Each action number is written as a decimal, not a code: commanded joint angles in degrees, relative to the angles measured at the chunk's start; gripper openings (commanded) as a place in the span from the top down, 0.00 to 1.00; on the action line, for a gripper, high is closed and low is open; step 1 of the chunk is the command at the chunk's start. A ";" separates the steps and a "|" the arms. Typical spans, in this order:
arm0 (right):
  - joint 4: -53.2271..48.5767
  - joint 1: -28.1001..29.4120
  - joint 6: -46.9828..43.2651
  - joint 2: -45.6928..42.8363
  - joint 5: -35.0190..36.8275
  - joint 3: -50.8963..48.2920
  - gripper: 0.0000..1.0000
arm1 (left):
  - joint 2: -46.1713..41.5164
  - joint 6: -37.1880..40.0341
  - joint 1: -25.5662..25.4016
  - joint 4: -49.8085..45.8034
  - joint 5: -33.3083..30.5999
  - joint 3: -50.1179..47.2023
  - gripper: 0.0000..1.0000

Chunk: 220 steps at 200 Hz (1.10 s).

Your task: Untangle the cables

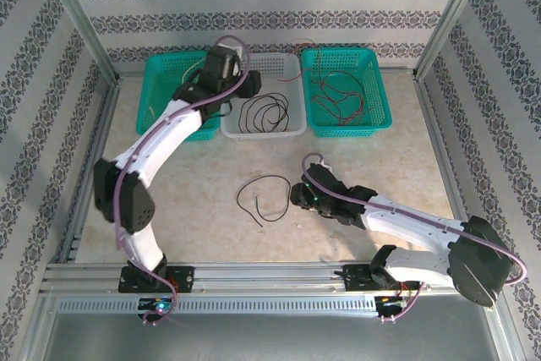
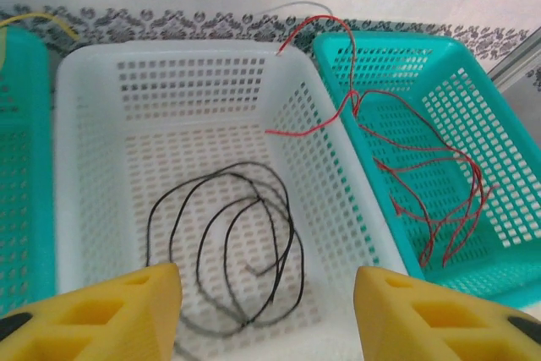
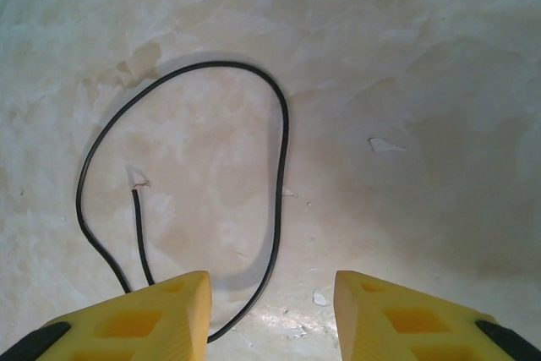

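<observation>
My left hand (image 2: 266,275) hung over the white basket (image 2: 169,50), jaws well apart and empty. The coiled cable (image 2: 254,165) lay directly beneath it on the basket floor. Red cables (image 2: 406,107) lay in the teal basket (image 2: 473,65), one strand crossing into the white. My right hand (image 3: 270,281), part open and empty, stood low over the worktop (image 3: 406,57). The loose cable (image 3: 286,137) lay just ahead, its loop running lengthwise away from the fingers. I judged this hand nearer. Surface pale, mottled; patterned walls surrounded it.

The pale marbled table (image 1: 380,175) carries three baskets side by side along its far edge (left teal basket (image 1: 161,78), white basket (image 1: 262,133), right teal basket (image 1: 351,130)); a black cable (image 3: 285,137) lies looped on the bare surface nearer the front.
</observation>
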 commanded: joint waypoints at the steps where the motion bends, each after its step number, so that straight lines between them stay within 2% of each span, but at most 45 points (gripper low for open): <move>1: -0.07 1.98 -1.61 3.13 0.93 3.70 0.56 | -12.48 -3.41 0.59 4.50 -1.58 -9.12 0.46; 22: 0.33 4.20 -2.75 8.58 0.09 7.55 0.58 | -23.00 -4.80 0.62 2.74 0.82 -19.69 0.49; 58: -0.19 8.23 -4.70 18.02 -0.36 15.02 0.59 | -38.70 -5.59 0.59 -6.05 1.58 -33.94 0.47; 104: -5.95 9.79 -5.23 29.79 0.57 23.94 0.63 | -54.13 -10.31 0.56 -10.25 3.94 -46.54 0.43; 135: -12.29 10.97 -5.85 33.22 3.00 28.26 0.64 | -54.40 -12.07 0.57 -7.89 7.95 -50.02 0.44; 160: -14.38 12.03 -6.82 34.10 2.44 28.87 0.63 | -52.27 -12.35 0.55 -6.65 8.90 -50.67 0.45; 185: -18.56 13.60 -7.35 34.23 4.85 29.29 0.63 | -51.63 -12.53 0.59 -4.80 9.39 -51.10 0.45; 220: -19.01 14.88 -12.01 35.88 2.49 29.59 0.61 | -50.89 -12.71 0.59 -3.78 9.59 -51.72 0.45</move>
